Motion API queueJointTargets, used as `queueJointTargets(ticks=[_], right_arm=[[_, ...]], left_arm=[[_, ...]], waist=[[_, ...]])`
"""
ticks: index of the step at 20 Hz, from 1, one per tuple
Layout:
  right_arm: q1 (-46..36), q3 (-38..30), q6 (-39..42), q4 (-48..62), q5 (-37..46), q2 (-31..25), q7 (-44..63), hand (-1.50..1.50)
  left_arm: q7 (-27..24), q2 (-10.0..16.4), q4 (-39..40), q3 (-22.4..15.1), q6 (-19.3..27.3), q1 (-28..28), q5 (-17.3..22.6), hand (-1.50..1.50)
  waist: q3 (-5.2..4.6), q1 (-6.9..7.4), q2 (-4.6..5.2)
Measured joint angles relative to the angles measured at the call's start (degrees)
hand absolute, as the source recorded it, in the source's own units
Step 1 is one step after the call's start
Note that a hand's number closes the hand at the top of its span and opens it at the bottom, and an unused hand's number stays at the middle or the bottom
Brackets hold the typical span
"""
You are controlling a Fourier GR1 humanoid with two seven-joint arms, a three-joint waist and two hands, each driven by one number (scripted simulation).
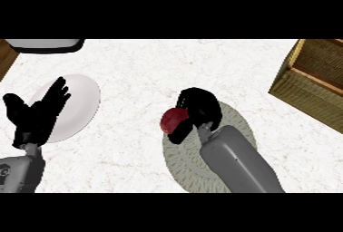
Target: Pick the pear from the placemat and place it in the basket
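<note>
Pear [173, 120] in right hand [201, 107] at placemat [178, 167] edge, white counter [147, 59], basket [313, 88]

No text, label, brand or no. can be read in the view. The worktop [147, 63] shows only a faint speckle and the basket [309, 93] only its weave. The plate [84, 99] is plain and the placemat [178, 164] has a ringed weave, w/o any sign on them.
</note>
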Motion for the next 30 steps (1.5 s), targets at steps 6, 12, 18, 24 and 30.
queueJointTargets(ticks=[6, 12, 18, 24, 30], right_arm=[[0.0, 3.6, -17.6, -12.3, -1.9, 0.2, 4.5, 1.5], [-5.3, 6.2, -22.7, -23.4, 7.3, 0.1, 11.8, 1.5], [-11.8, 1.2, -17.9, -29.3, 14.7, -0.1, 17.3, 1.5], [-19.8, -7.6, -11.4, -28.8, 17.0, -1.1, 18.4, 1.5], [-26.6, -17.4, -7.7, -23.9, 17.3, -4.7, 16.1, 1.5]], left_arm=[[-0.4, -0.5, 0.0, -0.6, -0.2, 0.0, -0.4, 0.0], [-0.1, 0.2, 0.0, 0.3, -0.5, -0.2, -0.2, 0.0], [0.2, 0.3, 0.2, 0.8, -0.8, -0.3, 0.0, 0.0], [0.1, -0.2, -0.3, 0.7, -0.8, 0.0, -0.2, 0.0], [0.0, -0.8, -2.1, 0.3, -0.6, 1.2, -0.8, 0.0]], waist=[[0.05, 0.61, 0.14], [-0.01, 0.13, 0.04], [-0.03, -0.11, 0.11], [-0.04, 0.01, 0.23], [-0.02, 0.47, 0.36]])
